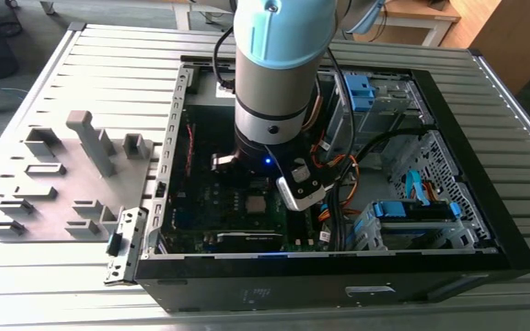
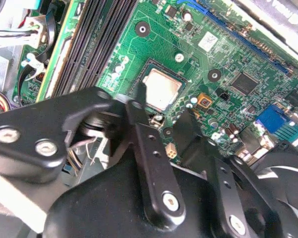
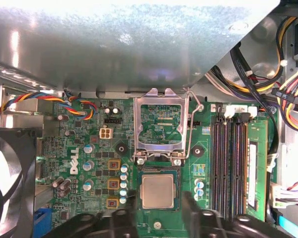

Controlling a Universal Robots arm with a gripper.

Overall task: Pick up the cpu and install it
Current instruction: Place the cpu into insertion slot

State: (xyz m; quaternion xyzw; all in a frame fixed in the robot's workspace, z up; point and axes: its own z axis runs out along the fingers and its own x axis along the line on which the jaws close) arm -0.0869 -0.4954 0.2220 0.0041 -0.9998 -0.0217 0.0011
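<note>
"Where's the arm [image 1: 275, 69]?"

"Down inside the computer case [image 1: 339, 272], over the motherboard [image 3: 89, 163]. The hold-down frame [image 3: 161, 124] stands tipped up. The gripper [image 3: 156, 206] hangs with its fingers [image 3: 191, 210] spread and nothing between them."

"And the cpu [image 3: 158, 191]?"

"Lying flat in the socket [image 3: 159, 172] mid-board, right beside the frame's hinge edge, flanked by the two fingers. I'd call it light, stiff, slick on top and delicate underneath. The only sensible hold is two opposite edges, kept level."

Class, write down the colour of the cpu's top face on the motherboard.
Dull grey-silver. The cpu shows best in the first wrist view.
</note>
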